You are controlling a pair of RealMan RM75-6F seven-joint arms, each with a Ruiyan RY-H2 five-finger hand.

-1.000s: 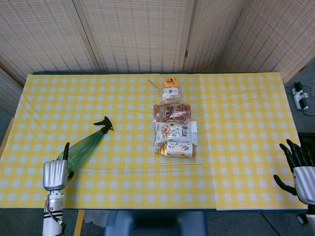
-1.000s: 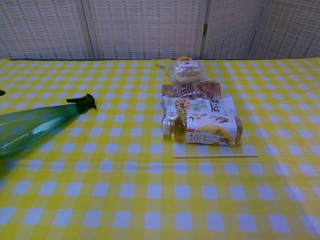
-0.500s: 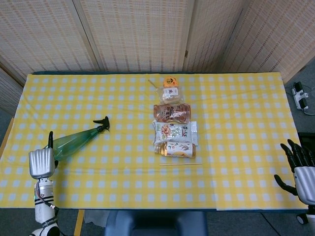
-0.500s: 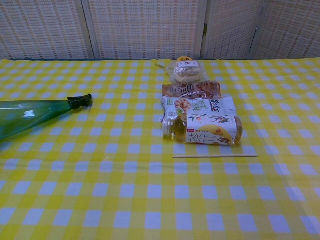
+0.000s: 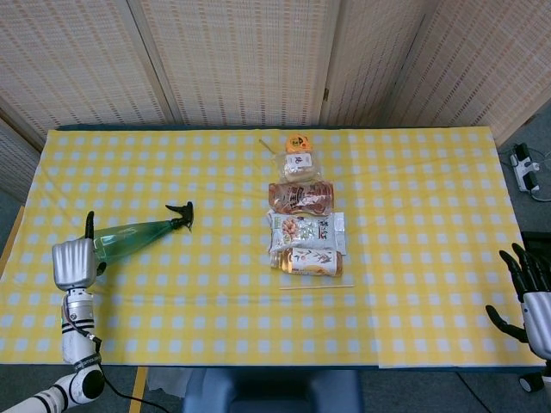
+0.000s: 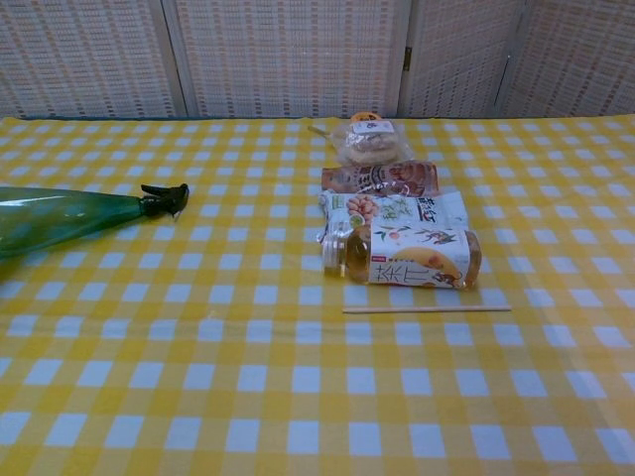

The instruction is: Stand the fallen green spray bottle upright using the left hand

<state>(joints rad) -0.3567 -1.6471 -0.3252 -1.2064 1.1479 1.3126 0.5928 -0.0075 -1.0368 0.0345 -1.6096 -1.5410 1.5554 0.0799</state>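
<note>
Swinging round since a second ago, the green spray bottle (image 5: 133, 235) has pivoted from a steep diagonal to lie nearly level across the left side of the table (image 5: 413, 172), its black nozzle pointing toward the middle, and the left hand (image 5: 73, 262) has shifted outward toward the table's left edge with it. That hand sits at the bottle's fat base end; from the head view I see mostly the back of it, with one dark finger poking up behind the bottle, so it looks wrapped around the base, though I cannot tell how firmly it grips. The chest view shows only the bottle, not the hand.

Off at the far right corner, the right hand (image 5: 527, 292) hangs idle beside the table, fingers spread and empty.

Down the middle runs a row of snack packets (image 5: 300, 194) ending in a tea bottle (image 5: 306, 260) on its side, with a thin stick (image 5: 315, 287) just in front.

I'd say the grasp-and-reposition step is under way; next the hand must tip the base down and lift the nozzle end until the bottle stands.
</note>
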